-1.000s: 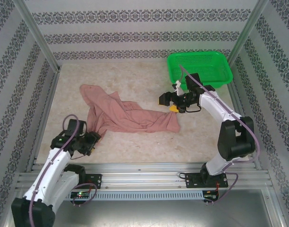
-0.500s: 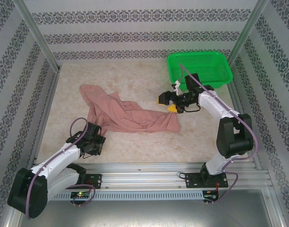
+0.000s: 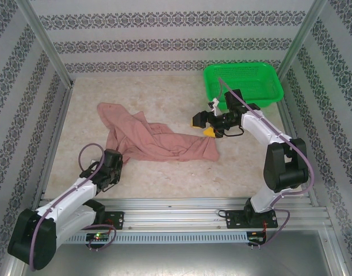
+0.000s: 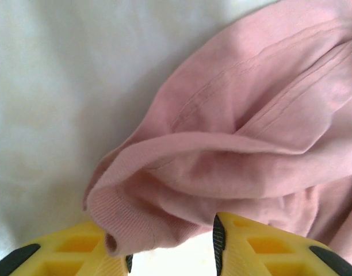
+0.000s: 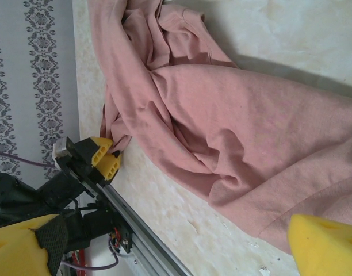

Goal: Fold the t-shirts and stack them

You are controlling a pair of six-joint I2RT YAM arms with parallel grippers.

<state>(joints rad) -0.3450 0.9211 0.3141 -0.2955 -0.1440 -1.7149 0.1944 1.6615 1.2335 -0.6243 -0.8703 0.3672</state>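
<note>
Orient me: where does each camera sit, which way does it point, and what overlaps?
Top external: above and behind the left arm and right arm, looking down on the table, t-shirt and green basket.
Left wrist: on the left gripper, looking down at the shirt's edge; yellow jaws straddle a fold.
Right wrist: on the right gripper, facing across the shirt toward the left arm; jaws wide apart.
Shared: top and right wrist both show the left gripper at the shirt's near-left edge.

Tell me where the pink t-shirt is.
In the top view the t-shirt lies crumpled left of centre, its near corner between the fingers of the left gripper, its right end near the right gripper.
</note>
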